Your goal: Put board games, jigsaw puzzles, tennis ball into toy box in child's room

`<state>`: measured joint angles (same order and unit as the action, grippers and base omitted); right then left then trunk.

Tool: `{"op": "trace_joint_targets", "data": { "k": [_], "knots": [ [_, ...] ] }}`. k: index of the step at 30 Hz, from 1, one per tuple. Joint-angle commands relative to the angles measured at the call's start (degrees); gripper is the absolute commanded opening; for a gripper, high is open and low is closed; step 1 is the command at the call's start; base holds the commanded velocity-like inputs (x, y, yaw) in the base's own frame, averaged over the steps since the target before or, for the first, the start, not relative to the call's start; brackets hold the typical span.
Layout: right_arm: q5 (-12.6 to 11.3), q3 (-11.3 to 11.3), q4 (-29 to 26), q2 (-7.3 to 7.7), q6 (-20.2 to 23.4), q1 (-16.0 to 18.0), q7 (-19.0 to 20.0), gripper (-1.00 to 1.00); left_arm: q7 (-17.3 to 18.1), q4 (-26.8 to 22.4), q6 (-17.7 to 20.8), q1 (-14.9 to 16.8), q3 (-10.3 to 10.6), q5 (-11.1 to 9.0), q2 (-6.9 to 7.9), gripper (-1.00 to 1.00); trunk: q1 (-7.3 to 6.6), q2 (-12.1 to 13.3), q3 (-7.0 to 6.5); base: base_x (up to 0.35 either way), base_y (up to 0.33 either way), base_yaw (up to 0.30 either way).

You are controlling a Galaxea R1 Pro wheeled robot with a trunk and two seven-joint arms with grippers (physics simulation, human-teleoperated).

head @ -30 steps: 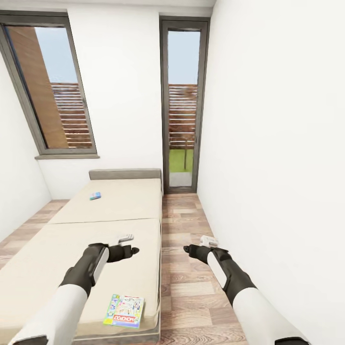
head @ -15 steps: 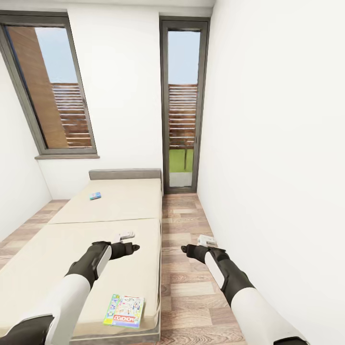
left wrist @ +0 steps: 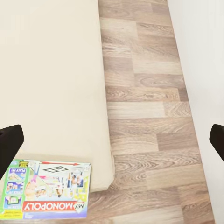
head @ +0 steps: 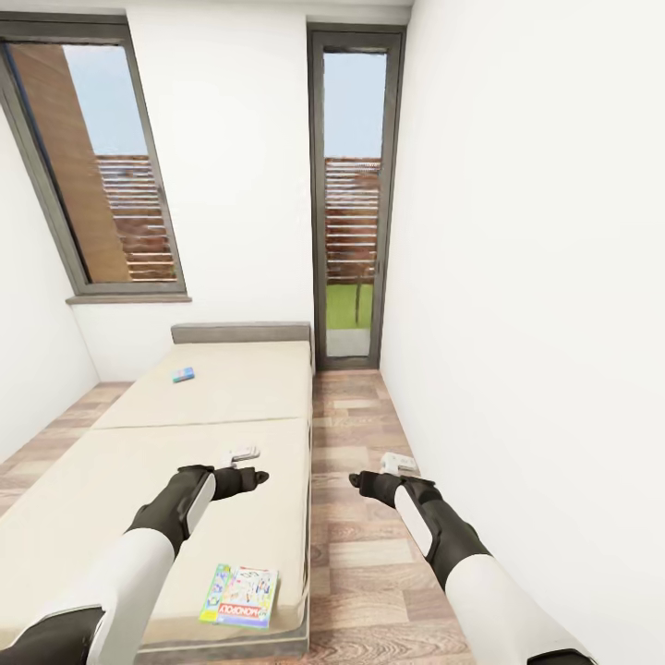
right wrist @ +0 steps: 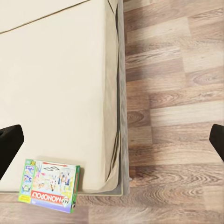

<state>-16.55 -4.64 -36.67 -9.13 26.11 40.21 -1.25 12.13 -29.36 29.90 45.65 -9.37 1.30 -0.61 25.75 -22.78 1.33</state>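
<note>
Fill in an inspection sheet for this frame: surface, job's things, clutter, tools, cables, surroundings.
Surface: beige two-part mattress of the bed, grey headboard at the far end.
Job's things: My Monopoly board game flat at the mattress's near corner; small blue box on the far half, too small to identify.
Clutter: nothing seen.
Tools: left tool open, empty, above the mattress edge; right tool open, empty, above the bed edge and floor.
Cables: nothing seen.
Surroundings: wood-plank floor, white walls, window and tall glass door.
</note>
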Motion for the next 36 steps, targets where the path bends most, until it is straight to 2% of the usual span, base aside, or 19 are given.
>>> {"op": "trace_joint_targets", "data": {
  "k": [1,10,16,22,25,27,30,31,33,34,36],
  "knots": [
    [-0.2,-0.1,-0.1,0.03,0.3,0.0,-0.1,1.0,0.3,-0.1,0.4,0.0,-0.4,0.2,-0.09,1.0,0.04,-0.1,0.22,0.0,0.0,0.0],
    [-0.2,-0.1,-0.1,0.07,0.3,0.0,0.0,1.0,0.2,0.1,0.8,0.0,-0.5,0.2,-0.31,1.0,0.04,-0.1,1.04,0.0,0.0,0.0],
    [-0.2,0.0,-0.1,0.19,0.3,0.0,0.1,1.0,0.7,0.2,2.0,0.2,-0.5,-0.2,0.07,1.0,0.04,-0.1,1.5,0.0,0.0,0.0],
    [-0.4,0.0,-0.1,0.3,0.3,0.0,0.2,1.0,1.5,-0.4,8.5,0.2,-0.6,-0.3,0.23,1.0,0.04,-0.1,1.61,0.0,0.0,0.0],
    [-0.4,0.0,-0.1,0.27,0.3,0.0,0.3,1.0,4.2,-2.4,12.7,0.2,-0.8,-0.3,0.57,1.0,0.04,-0.1,1.62,0.0,0.0,0.0],
    [-0.4,0.0,-0.1,0.26,0.3,0.0,0.3,1.0,6.0,-3.5,14.1,0.2,-0.9,-0.3,1.02,1.0,0.04,-0.1,1.63,0.0,0.0,0.0],
    [-0.4,0.0,-0.1,0.25,0.3,0.0,0.3,1.0,10.7,-5.2,17.0,0.1,-1.7,-0.4,3.16,1.0,0.04,-0.1,1.63,0.0,0.0,0.0],
    [-0.4,0.0,-0.1,0.24,0.3,0.0,0.3,1.0,13.4,-5.7,18.1,0.1,-2.1,-0.4,4.47,1.0,0.04,-0.1,1.63,0.0,0.0,0.0],
    [-0.4,0.0,-0.1,0.24,0.3,0.0,0.4,1.0,16.3,-6.0,18.9,0.1,-2.5,-0.4,5.55,1.0,0.04,-0.1,1.63,0.0,0.0,0.0],
    [-0.4,0.0,-0.1,0.23,0.3,0.0,0.4,1.0,19.1,-6.2,19.5,0.1,-2.8,-0.3,6.27,1.0,0.04,-0.1,1.63,0.0,0.0,0.0],
    [-0.4,-0.1,-0.1,0.2,0.3,0.0,0.4,1.0,21.4,-6.4,19.9,0.0,-3.0,-0.2,6.74,1.0,0.04,-0.1,1.63,0.0,0.0,0.0]
  ]
}}
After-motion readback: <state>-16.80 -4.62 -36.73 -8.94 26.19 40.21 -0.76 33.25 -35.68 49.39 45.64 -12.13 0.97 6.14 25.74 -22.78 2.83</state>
